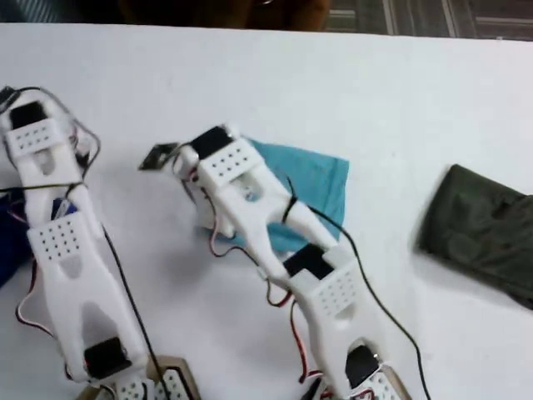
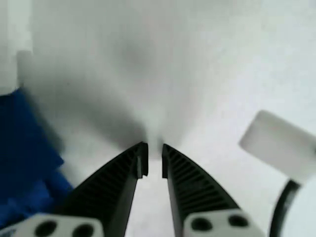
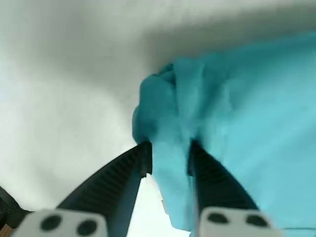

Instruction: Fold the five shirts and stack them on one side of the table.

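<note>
1. Nearest the high camera, the two white arms stand side by side at the near edge of the surface [image 1: 350, 83]. The left arm [image 1: 62, 250] and the right arm [image 1: 275, 217] both stretch away over the surface, with red and black cables trailing along them.
2. The blue shirt [image 1: 10, 237] lies bunched at the side edge of the surface, just beside the left arm and partly under it. In the left wrist view it [image 2: 24, 163] sits to one side of the pincer and clear of the fingers.
3. The left pincer [image 2: 154, 159] hangs above bare surface [image 2: 148, 59]. Its jaws are narrow, with only a thin slit between the tips and nothing held in it.
4. The right pincer [image 3: 170, 155] is clamped on the teal shirt [image 3: 247, 108]. A bunched fold of cloth runs between the two dark fingers [image 3: 123, 170], and the gathered edge rises just past the tips, with white surface [image 3: 59, 89] beside it.
5. In the high view the teal shirt [image 1: 321, 187] lies near the middle of the surface, under the right arm's forward part. Its free side spreads flat away from the left arm.
6. The dark green shirt [image 1: 483, 229] lies in a rough folded heap at the far side from the blue one, well apart from both arms and the teal shirt.
</note>
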Controlling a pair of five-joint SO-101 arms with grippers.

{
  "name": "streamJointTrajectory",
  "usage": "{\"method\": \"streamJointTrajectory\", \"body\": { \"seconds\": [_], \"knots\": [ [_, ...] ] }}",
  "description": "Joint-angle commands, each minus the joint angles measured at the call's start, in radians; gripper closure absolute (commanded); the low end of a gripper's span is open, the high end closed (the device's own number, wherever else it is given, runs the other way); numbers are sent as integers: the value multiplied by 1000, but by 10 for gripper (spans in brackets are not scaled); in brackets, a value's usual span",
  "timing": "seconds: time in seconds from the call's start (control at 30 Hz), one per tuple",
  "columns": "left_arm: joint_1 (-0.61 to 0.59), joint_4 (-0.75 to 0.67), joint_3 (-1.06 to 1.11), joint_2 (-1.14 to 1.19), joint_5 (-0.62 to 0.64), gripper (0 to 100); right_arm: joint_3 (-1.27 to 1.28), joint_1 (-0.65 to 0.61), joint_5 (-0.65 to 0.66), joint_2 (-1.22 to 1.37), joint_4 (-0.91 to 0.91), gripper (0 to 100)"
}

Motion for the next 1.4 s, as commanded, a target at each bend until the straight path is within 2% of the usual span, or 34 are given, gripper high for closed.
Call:
{"method": "streamJointTrajectory", "body": {
  "seconds": [0.0, 0.33, 0.87, 0.93, 1.07, 1.37],
  "knots": [
    [-15, -8, -30, -15, 6, 928, -78, -8, 9, -74, 19, 822],
    [-15, -8, -30, -17, 6, 928, -115, -2, 11, -54, -19, 822],
    [-15, -8, -30, -17, 3, 928, -224, 10, 11, 137, -24, 824],
    [-15, -8, -30, -17, 3, 928, -238, 10, 11, 142, -24, 851],
    [-15, -8, -30, -17, 3, 928, -245, 10, 11, 142, -24, 979],
    [-15, -9, -30, -17, 2, 928, -245, 19, 11, 136, -8, 981]
  ]
}}
